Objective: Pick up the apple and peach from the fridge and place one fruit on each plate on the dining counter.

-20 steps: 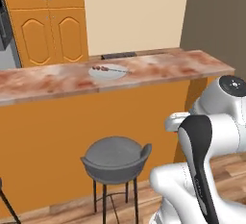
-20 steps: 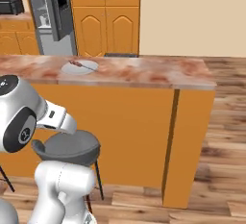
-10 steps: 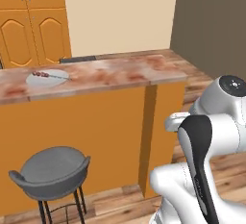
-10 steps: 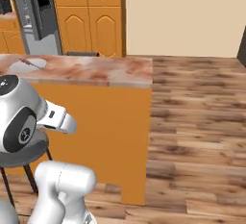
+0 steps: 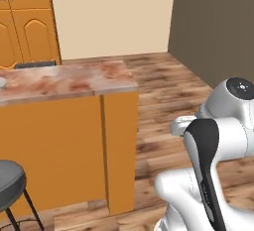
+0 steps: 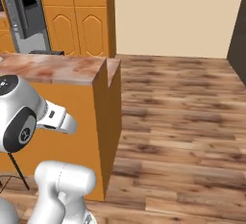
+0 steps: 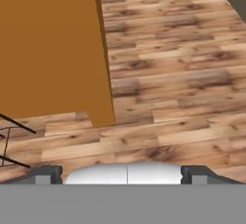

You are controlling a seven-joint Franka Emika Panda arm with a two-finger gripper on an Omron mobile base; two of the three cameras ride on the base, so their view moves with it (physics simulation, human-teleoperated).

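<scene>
gripper (image 7: 122, 172) points down at the wood floor (image 7: 182, 74), its two dark finger tips standing wide apart at the bottom of the hand view with nothing between them. going left to right in that view, thin black stool legs (image 7: 14, 141) cross the left edge, then comes the plain orange front of the dining counter (image 7: 48, 50), whose end corner meets the floor just up and left of the gripper, then bare planks to the right edge.

in the left base view, a sliver of one white plate (image 5: 1, 82) sits at the far left edge of the marbled counter top, well apart from the gripper, with a grey stool seat (image 5: 7, 183) below it. in the right base view, the fridge (image 6: 26, 11) stands at the upper left behind the counter, beside orange cupboards (image 6: 79, 16).
</scene>
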